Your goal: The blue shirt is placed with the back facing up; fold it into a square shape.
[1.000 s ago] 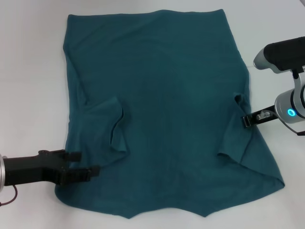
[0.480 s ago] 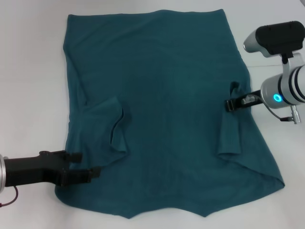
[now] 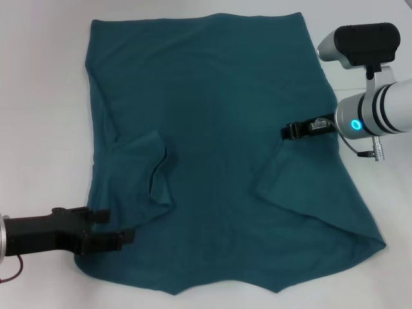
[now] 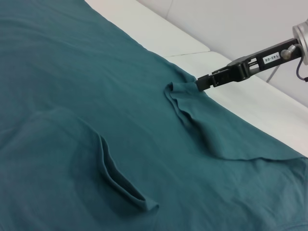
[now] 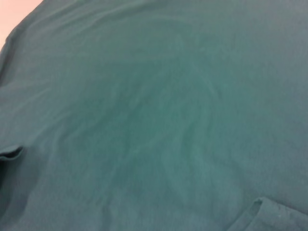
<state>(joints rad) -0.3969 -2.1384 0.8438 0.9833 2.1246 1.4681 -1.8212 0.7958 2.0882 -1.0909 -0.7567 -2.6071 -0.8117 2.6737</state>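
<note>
White worktop, matte and plain, reaching every edge of the head view. Bare strips at the left, at the right, along the far edge, and in small patches at the near edge. Even, diffuse lighting from above; only faint, soft-edged shadows on the white surface. Slightly greyer tone toward the near left corner. In the left wrist view, white worktop surface at the far side, crossed by a thin dark seam, and behind it a pale grey-white surface, crossed by thin dark lines. No floor or window in any view.
</note>
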